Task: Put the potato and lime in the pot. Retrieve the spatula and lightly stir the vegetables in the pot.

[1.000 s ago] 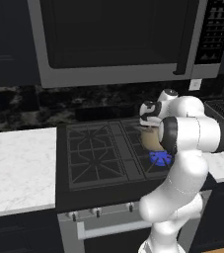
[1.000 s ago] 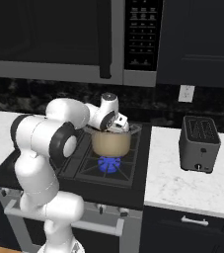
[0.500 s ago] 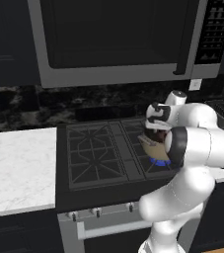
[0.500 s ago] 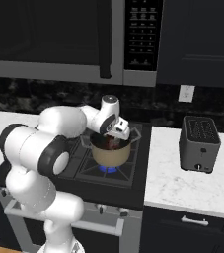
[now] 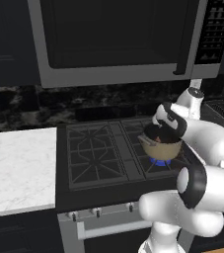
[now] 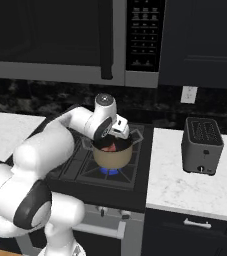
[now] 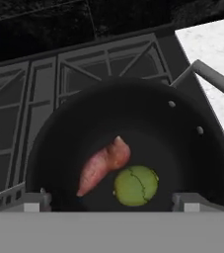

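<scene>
**Potato and lime are lying in the pot**

You are looking straight down into the pot [image 7: 133, 123] from the hand camera. The potato [image 7: 103, 164] is lying on the dark bottom, and the lime [image 7: 135, 185] is sitting just beside it, touching or almost touching its fat end. The pot's grey handle is sticking out toward the white counter [image 7: 217, 44].

Your gripper [image 7: 108, 200] is hanging right over the pot with its fingers [image 7: 32, 201] standing wide apart. It is holding nothing.

From the right base camera you are seeing the tan pot [image 6: 113, 154] sitting on the stove [image 6: 135, 172], with a blue flame [image 6: 110, 171] glowing under it. A bit of the reddish potato [image 6: 113, 146] is peeking over the rim. The gripper [image 6: 116, 134] is sitting just above the pot's rim. A toaster [image 6: 202, 146] is standing on the counter, well apart from the pot.

From the left base camera the pot [image 5: 162, 148] is sitting on the stove's right side, with the microwave [image 5: 118, 39] hanging above.
</scene>
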Tool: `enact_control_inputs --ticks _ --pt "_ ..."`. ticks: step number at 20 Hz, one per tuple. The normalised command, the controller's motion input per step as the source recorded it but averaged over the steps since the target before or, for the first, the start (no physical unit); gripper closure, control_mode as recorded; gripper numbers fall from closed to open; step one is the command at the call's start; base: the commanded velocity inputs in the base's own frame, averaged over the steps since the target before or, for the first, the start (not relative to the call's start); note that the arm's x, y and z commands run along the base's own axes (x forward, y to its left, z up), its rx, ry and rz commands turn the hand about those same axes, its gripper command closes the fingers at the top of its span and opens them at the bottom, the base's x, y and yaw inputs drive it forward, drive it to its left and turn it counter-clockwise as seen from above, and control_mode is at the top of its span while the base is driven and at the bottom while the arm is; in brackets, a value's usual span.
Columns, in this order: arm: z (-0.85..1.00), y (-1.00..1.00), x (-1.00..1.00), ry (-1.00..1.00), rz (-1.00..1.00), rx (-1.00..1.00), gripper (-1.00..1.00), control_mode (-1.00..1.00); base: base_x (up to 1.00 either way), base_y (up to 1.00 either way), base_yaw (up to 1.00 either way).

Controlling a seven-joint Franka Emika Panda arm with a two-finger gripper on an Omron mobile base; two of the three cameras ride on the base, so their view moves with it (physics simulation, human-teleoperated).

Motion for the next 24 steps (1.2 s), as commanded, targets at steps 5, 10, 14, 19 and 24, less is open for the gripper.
enact_control_inputs --ticks 5,10,14,19,24 --pt "1.00 0.32 -0.69 -0.04 0.00 0.00 -1.00 -1.00 0.00 0.00 0.00" --pt "0.55 0.25 -0.66 0.02 0.00 0.00 -1.00 -1.00 0.00 0.00 0.00" --pt "0.14 0.20 -0.47 0.05 0.00 0.00 -1.00 -1.00 0.00 0.00 0.00" --pt "0.00 0.00 0.00 0.00 0.00 0.00 -1.00 1.00 -0.10 0.72 0.00" --pt "0.00 0.00 0.00 0.00 0.00 0.00 -1.00 1.00 -0.05 1.00 0.00"
